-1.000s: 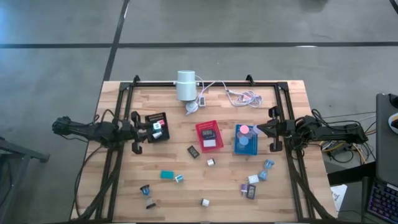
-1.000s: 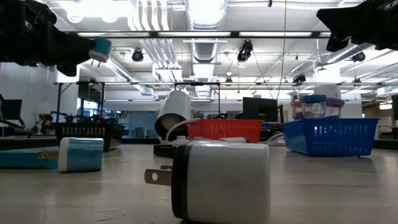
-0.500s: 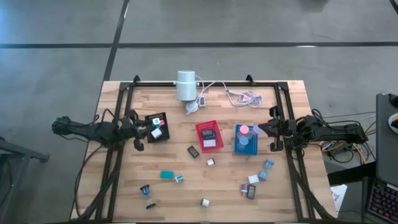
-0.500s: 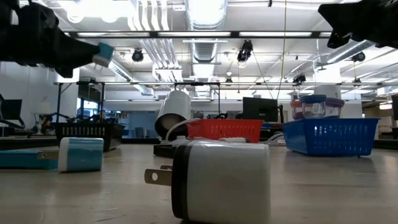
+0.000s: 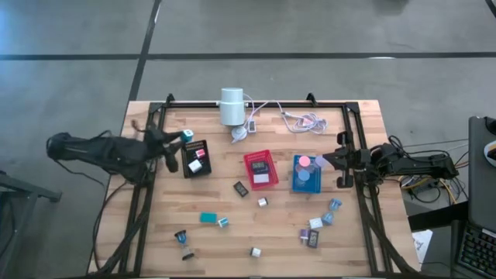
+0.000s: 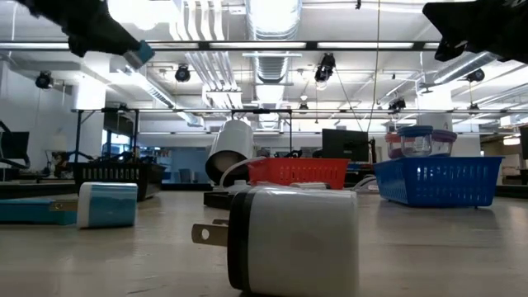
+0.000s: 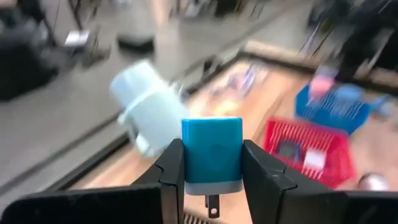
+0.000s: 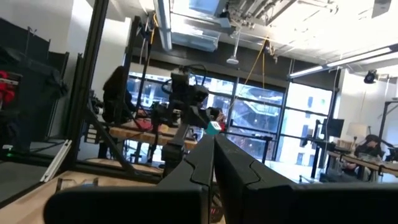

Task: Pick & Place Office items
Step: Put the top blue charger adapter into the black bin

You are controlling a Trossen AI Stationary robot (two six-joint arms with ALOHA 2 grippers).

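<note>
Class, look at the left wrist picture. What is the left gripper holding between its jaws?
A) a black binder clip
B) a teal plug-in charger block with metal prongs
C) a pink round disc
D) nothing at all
B: in the left wrist view the left gripper has its jaws pressed against both sides of a teal charger block, whose prongs point down.

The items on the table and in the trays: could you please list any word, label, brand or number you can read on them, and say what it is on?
No text can be read in any view.
Teal charger held in the left gripper: plain faces, no lettering visible.
White charger close in the low view: no lettering visible.
Dark items in the red tray: any print too small to read.
</note>
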